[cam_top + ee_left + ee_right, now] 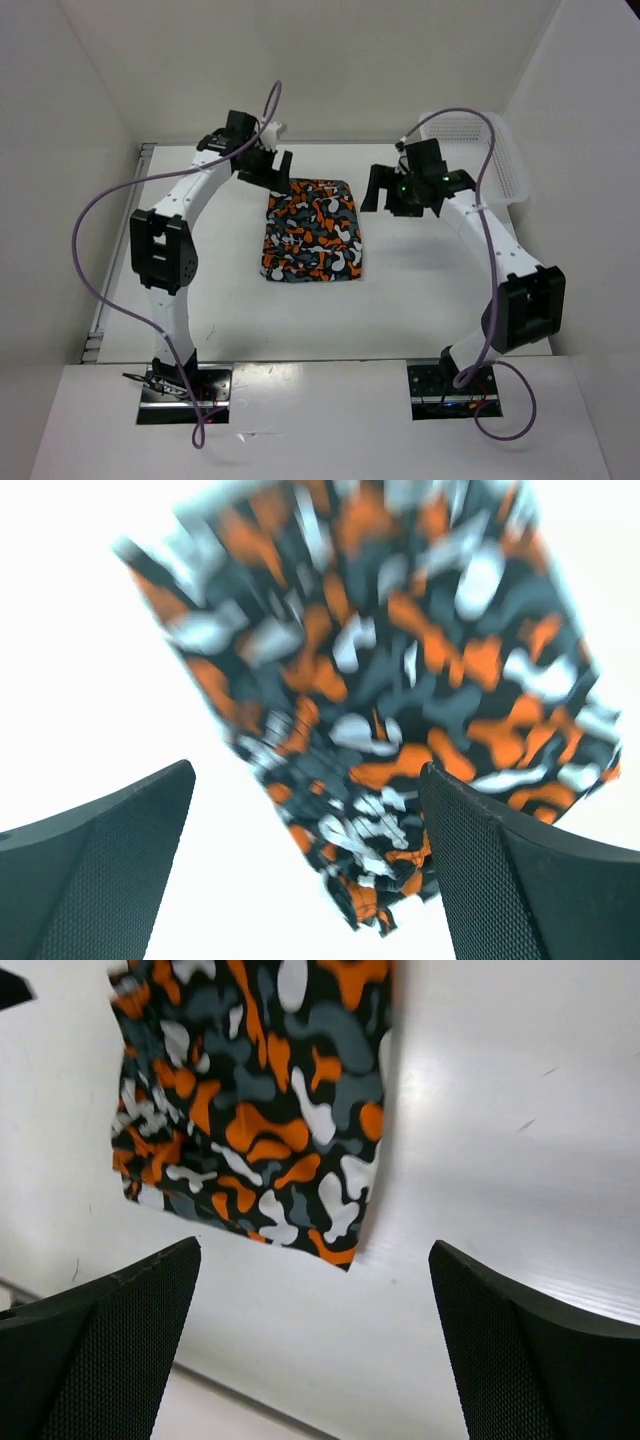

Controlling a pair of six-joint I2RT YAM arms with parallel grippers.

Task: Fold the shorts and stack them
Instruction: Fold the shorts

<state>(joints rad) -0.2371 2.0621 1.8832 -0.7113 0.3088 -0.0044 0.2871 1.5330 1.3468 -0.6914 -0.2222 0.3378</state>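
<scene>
The shorts [312,232], in an orange, black, grey and white blotch print, lie folded into a flat rectangle in the middle of the table. My left gripper [272,168] hovers open just above their far left corner. In the left wrist view the shorts [400,660] spread out under and beyond the left gripper [307,770], with nothing held between its fingers [100,870]. My right gripper [384,190] stands open to the right of the far right corner, apart from the cloth. The right wrist view shows the near right corner of the shorts [250,1100] lying ahead of the empty right gripper [315,1245].
A white mesh basket [510,170] stands at the back right, behind the right arm. White walls close in the table at the back and on both sides. The table's near edge [230,1390] shows below the right gripper.
</scene>
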